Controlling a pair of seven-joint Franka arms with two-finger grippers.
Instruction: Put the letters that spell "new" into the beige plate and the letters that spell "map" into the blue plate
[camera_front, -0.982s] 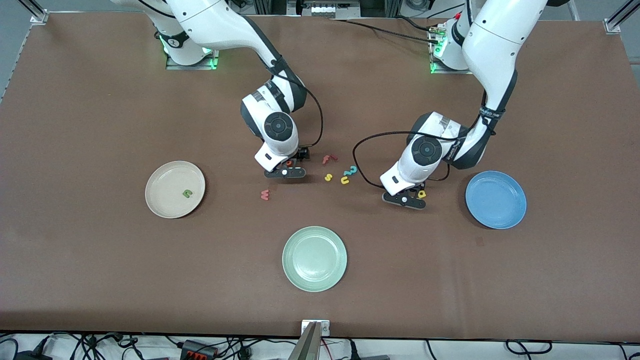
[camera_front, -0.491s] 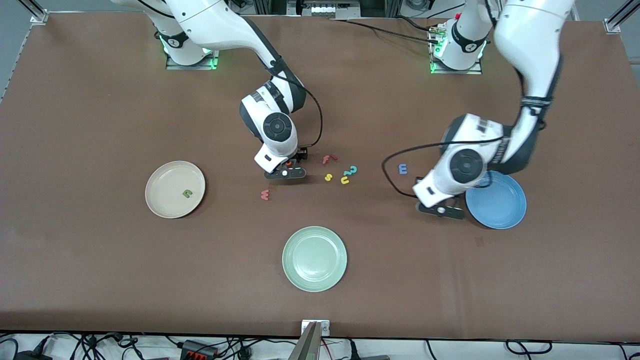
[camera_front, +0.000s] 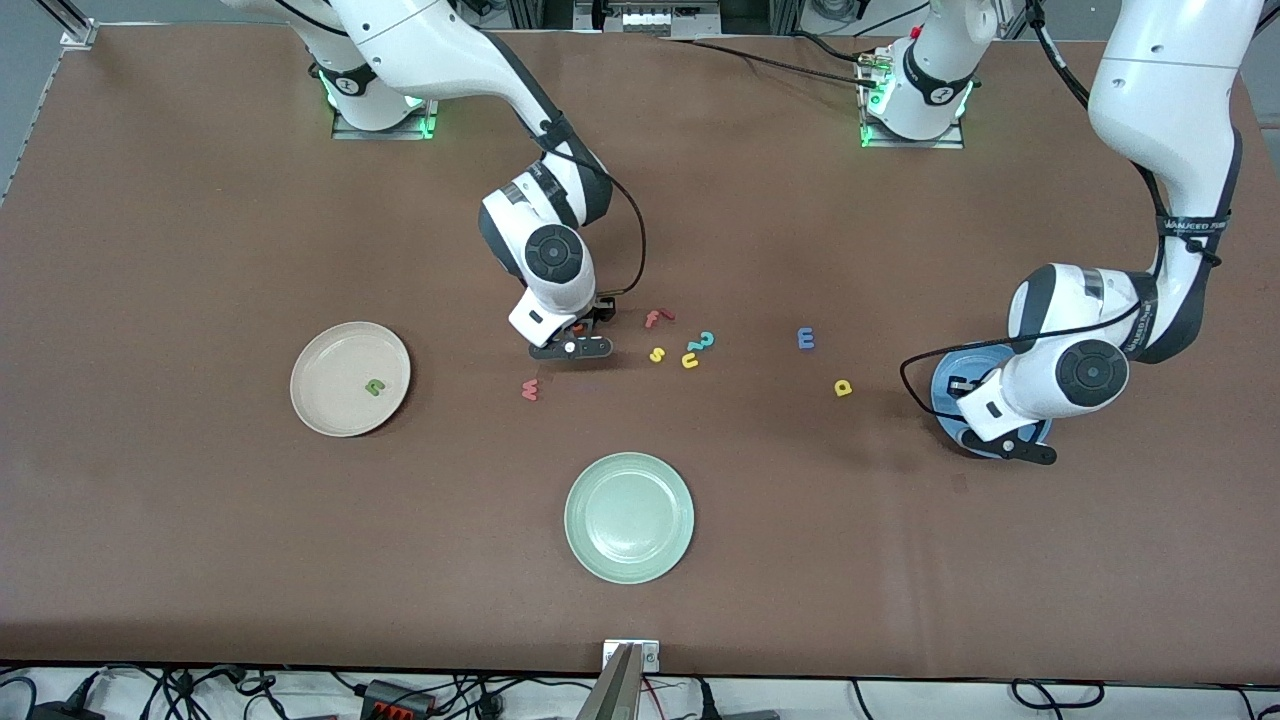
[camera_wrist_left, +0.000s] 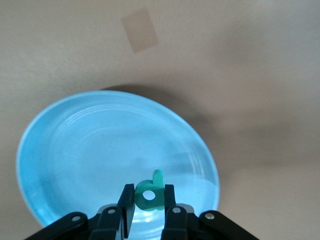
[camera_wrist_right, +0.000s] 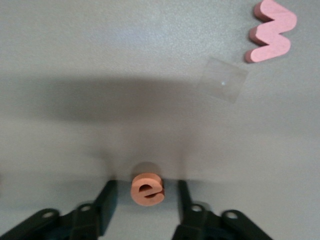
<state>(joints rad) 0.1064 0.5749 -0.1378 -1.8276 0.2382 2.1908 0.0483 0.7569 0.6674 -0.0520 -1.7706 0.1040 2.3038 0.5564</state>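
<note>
My left gripper (camera_wrist_left: 149, 200) is shut on the teal p (camera_wrist_left: 151, 192) and hangs over the blue plate (camera_wrist_left: 90, 150), whose rim (camera_front: 945, 400) shows beside the left arm's hand. The blue m (camera_front: 806, 338) and the yellow a (camera_front: 843, 388) lie on the table between that plate and the letter cluster. My right gripper (camera_wrist_right: 146, 186) stands low at the table with the orange e (camera_wrist_right: 147, 189) between its open jaws, a gap on each side. The pinkish-red w (camera_front: 530, 389) lies close by. The green n (camera_front: 374, 386) lies in the beige plate (camera_front: 320, 350).
A red f (camera_front: 658, 318), a yellow s (camera_front: 657, 354), a yellow u (camera_front: 690, 360) and a teal squiggle (camera_front: 705, 341) lie together beside the right gripper. The pale green plate (camera_front: 629, 517) sits nearest the front camera.
The left arm has swung from the table's middle toward its own end, carrying the teal p over the blue plate and uncovering the m and a. The right arm has stayed in place.
</note>
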